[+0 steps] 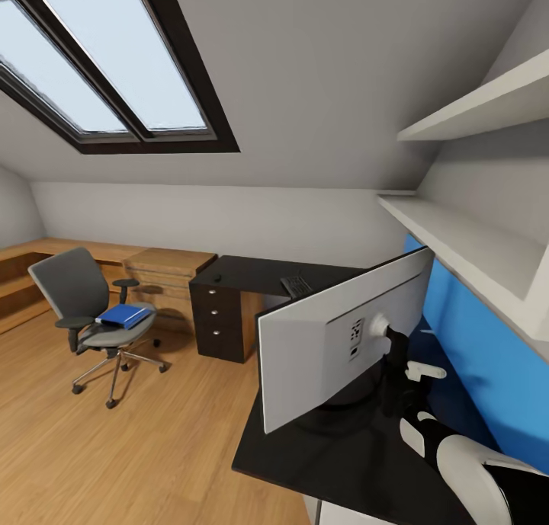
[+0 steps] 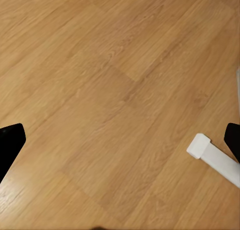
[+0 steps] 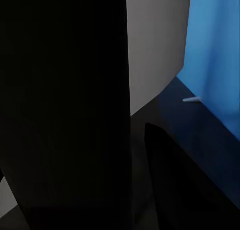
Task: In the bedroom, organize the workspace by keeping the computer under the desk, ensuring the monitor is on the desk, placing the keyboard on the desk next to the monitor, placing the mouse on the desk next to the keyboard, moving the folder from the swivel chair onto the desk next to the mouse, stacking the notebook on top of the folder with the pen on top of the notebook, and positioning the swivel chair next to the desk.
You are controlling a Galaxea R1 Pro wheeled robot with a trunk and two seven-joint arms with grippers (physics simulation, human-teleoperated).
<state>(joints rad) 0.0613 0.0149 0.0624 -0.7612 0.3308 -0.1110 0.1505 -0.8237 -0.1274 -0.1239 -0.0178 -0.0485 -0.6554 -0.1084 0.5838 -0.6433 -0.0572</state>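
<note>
The monitor stands on the glossy black desk, its white back toward me. My right gripper reaches behind it and is shut on the thin black neck; one dark finger shows beside the neck. A thin pale pen lies on the desk by the blue wall. Farther along the desk are the keyboard and the small black mouse. The swivel chair stands apart on the floor with the blue folder on its seat. My left gripper hangs open over bare wooden floor.
A black three-drawer unit carries the desk's far end, beside a light wooden chest of drawers. White shelves jut out above the desk on the right. A white bar lies low over the floor. Open wooden floor spreads left.
</note>
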